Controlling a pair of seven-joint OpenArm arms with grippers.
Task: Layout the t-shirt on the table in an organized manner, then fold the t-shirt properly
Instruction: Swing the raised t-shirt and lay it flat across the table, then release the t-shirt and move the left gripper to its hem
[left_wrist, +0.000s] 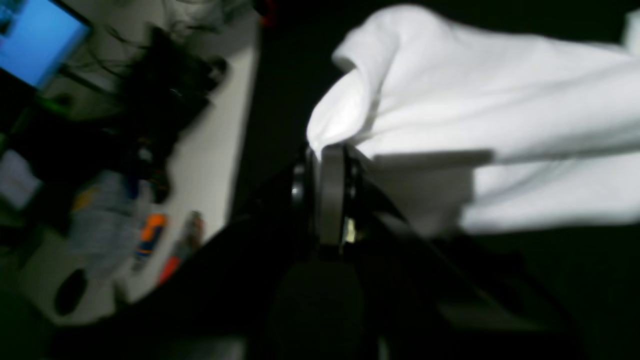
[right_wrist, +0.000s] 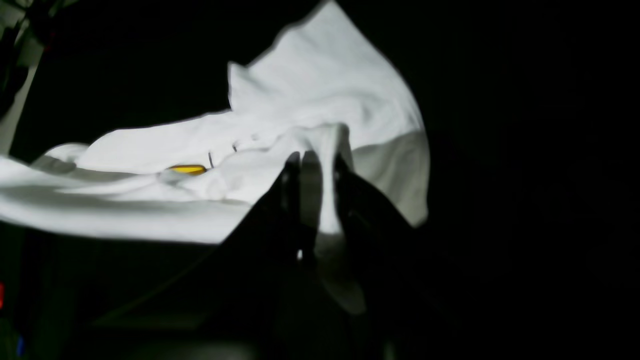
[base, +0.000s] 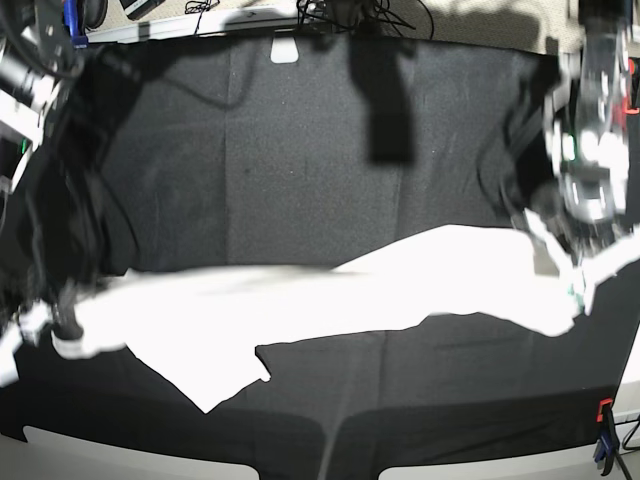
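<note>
From my seat I see the bright white cloth t-shirt (base: 330, 295) stretched in a long band across the near half of the wide table draped in wrinkled black cloth (base: 300, 150), one flap hanging lower towards the front edge. My left gripper (left_wrist: 332, 150) has its jaws pressed together on a bunched corner of the white fabric, plain in the left wrist view though the picture is smeared. My right gripper (right_wrist: 312, 160) is likewise pinched shut on a fold of the shirt, its dark fingers (right_wrist: 292, 175) nearly lost against the black. In the base view both ends of the shirt blur into the arms, so the grip points are hard to pick out there. The print is mostly hidden; only a small yellow patch (right_wrist: 187, 169) peeks from a crease, probably part of a letter. A red and blue clamp (base: 604, 432) sits at the near corner.
</note>
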